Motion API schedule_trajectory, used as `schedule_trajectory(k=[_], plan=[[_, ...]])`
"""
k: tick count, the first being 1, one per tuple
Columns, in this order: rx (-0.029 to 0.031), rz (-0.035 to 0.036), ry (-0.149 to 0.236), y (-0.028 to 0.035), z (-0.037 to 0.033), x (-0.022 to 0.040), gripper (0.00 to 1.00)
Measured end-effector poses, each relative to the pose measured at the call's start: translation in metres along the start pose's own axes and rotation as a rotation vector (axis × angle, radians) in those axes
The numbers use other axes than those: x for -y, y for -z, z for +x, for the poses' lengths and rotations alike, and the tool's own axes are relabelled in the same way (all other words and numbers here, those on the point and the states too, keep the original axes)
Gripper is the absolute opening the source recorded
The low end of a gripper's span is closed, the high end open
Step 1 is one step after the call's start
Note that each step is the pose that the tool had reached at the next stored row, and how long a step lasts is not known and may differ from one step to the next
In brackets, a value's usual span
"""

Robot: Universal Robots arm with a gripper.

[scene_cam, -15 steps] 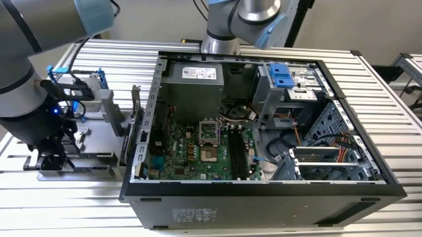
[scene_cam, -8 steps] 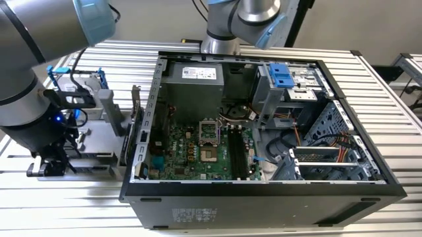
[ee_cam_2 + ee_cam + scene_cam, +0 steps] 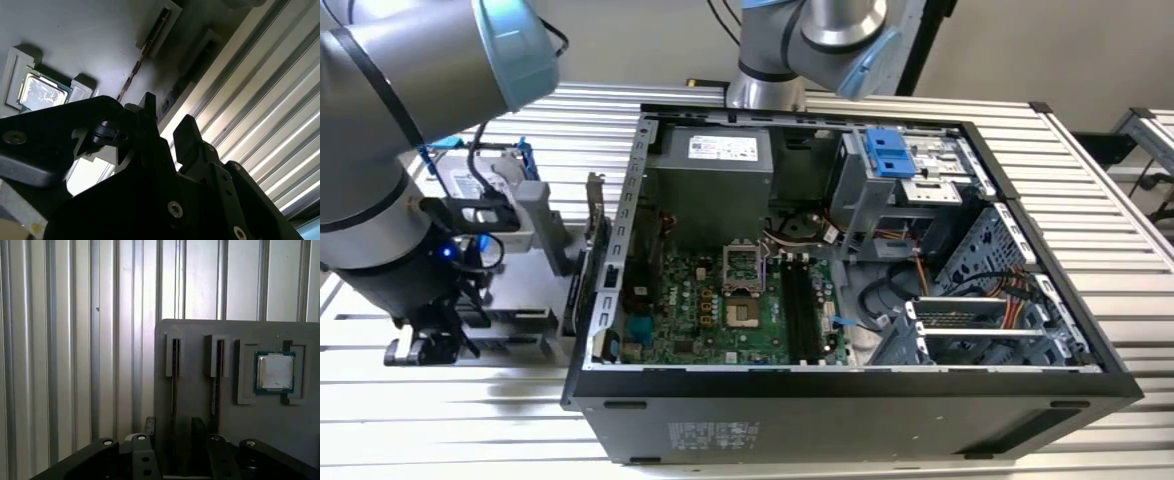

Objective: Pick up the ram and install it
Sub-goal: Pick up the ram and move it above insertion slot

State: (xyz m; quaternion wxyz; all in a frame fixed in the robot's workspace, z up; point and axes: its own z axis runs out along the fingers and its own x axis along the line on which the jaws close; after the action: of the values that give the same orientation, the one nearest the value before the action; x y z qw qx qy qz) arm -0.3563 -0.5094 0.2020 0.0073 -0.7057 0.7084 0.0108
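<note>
The ram [image 3: 174, 385] stands on edge in a slot of a grey holder tray [image 3: 200, 340], seen as a thin dark strip. A second stick [image 3: 216, 385] stands in the neighbouring slot, nearer the silver processor chip [image 3: 274, 371]. My gripper [image 3: 173, 432] hangs low over the tray, open, with one finger on each side of the first ram. In the second wrist view the gripper [image 3: 167, 125] lines up with the dark slot [image 3: 200, 55] farther from the chip [image 3: 40, 92]. In the exterior view the gripper [image 3: 440, 335] is at the left, outside the computer case [image 3: 854, 400].
The open case holds a green motherboard [image 3: 707, 310] with long dark memory slots [image 3: 807, 300] beside the processor socket [image 3: 740, 270]. A power supply [image 3: 714, 175] and blue-tabbed drive bay [image 3: 901, 155] stand at the back. Ribbed metal table [image 3: 1107, 200] surrounds everything.
</note>
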Motion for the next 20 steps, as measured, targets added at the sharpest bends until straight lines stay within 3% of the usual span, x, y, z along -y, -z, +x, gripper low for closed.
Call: schedule_trajectory(k=[5,10,20], plan=[[0.0000,-0.0003,-0.003,-0.0060,-0.0009,0.0015,1.00],[-0.0009,-0.0003,-0.003,-0.0085,-0.0084,0.0015,1.00],[-0.0008,-0.0002,-0.003,-0.0149,-0.0058,0.0016,1.00]])
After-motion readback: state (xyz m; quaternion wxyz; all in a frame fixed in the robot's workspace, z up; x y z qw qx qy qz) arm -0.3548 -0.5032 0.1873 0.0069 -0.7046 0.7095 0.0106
